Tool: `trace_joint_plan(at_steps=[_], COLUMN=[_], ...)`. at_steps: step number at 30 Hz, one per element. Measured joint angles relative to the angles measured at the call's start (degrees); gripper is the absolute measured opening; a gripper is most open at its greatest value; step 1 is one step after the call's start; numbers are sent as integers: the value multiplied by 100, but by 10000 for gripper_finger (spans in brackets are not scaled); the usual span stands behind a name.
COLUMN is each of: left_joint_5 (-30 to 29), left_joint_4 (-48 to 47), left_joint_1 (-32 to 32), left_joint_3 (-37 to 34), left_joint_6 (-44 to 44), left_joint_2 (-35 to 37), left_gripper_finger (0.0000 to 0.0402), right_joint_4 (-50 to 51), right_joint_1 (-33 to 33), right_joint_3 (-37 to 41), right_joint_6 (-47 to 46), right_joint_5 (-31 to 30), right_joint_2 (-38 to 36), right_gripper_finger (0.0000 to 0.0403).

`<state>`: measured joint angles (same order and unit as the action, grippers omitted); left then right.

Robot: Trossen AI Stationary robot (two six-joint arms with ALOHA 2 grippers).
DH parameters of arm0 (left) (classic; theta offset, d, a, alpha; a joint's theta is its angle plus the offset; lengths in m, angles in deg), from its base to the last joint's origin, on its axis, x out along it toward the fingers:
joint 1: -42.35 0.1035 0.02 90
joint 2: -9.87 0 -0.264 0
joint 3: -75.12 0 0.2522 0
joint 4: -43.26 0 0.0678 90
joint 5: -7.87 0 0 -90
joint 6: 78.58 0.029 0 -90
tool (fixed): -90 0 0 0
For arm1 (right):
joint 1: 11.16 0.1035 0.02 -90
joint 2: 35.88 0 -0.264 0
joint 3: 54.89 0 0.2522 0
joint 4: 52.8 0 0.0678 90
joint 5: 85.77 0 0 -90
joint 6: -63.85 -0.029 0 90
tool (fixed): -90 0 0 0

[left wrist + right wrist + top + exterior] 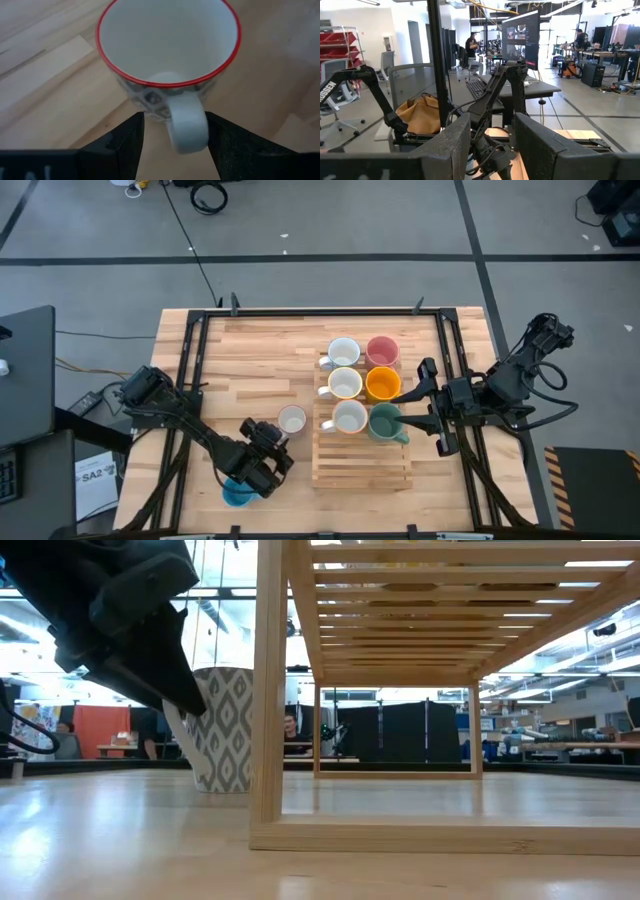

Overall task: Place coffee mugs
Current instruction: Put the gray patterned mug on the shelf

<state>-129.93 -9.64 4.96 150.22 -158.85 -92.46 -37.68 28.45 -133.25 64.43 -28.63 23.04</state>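
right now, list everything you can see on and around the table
mugs on rack: six, three white, one pink, one orange, one dark green, two columns on the rack's far part
patterned mug: one, grey-white with red rim, on table left of rack
blue mug: one, table's near edge, partly under left arm
wooden rack: one, light wood, table centre
table: one, wood
left gripper: open, fingers either side of patterned mug's handle
right gripper: fingers apart, held level, high above the rack's right side
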Motion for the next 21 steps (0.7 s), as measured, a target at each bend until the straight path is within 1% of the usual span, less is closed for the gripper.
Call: trace_joint_plan(at_steps=[10,14,17,21], left_joint_5=[18,234,427,458], left_joint_4=[267,234,208,201], left_joint_1=[6,25,52,59], left_joint_3=[0,0,0,0], left_joint_6=[9,12,11,11], left_joint_2=[0,0,0,0], left_gripper_finger=[211,209,196,162], right_joint_4=[2,2,4,4], right_joint_1=[1,2,0,0], right_joint_3=[0,0,0,0], right_joint_6=[1,2,1,2], right_joint_5=[0,0,0,0], right_joint_2=[1,2,1,1], right_gripper_finger=[160,160,160,160])
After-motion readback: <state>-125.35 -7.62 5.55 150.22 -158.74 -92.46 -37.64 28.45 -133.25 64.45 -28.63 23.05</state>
